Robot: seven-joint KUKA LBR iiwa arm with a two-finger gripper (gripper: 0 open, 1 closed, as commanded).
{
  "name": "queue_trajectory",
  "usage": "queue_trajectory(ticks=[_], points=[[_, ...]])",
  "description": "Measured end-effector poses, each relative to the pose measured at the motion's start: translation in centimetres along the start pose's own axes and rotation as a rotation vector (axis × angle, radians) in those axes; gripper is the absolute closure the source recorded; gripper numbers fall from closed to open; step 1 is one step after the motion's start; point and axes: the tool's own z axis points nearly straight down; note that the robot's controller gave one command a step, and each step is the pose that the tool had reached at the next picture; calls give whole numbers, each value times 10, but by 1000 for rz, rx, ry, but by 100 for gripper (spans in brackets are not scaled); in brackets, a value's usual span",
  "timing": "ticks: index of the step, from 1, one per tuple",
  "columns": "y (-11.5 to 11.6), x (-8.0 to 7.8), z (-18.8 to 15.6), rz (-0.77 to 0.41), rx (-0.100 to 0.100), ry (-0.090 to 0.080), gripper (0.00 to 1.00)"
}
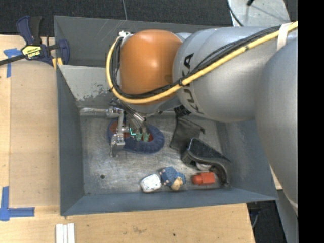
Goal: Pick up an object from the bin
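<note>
One pincer hangs low in the grey metal bin, under the arm's rounded orange wrist cover. Its tip is down at a dark blue rounded bundle of soft cloth. That bundle lies directly beneath the pincer and slightly toward the arm's side, in the middle of the bin floor. The wrist hardware crowds the view, so I cannot tell whether the pincer is open or closed, or whether it has hold of the cloth. Just beyond the bundle, on the arm's side of the pincer, lies a flat black folded piece. A black curved shoe-like thing lies further out the same way. Nearer the camera than the pincer, three small things lie in a row along the bin's front wall. They are a white rounded lump, a small blue and tan figure touching it, and a red-orange block.
</note>
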Motion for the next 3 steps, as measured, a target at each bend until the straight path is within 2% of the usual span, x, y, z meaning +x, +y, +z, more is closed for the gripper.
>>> queue_trajectory(ticks=[1,2,3], points=[[-92,-37,119,226,-13,-31,0],[-97,-39,93,277,-4,-11,0],[-90,-50,81,379,-4,-10,0]])
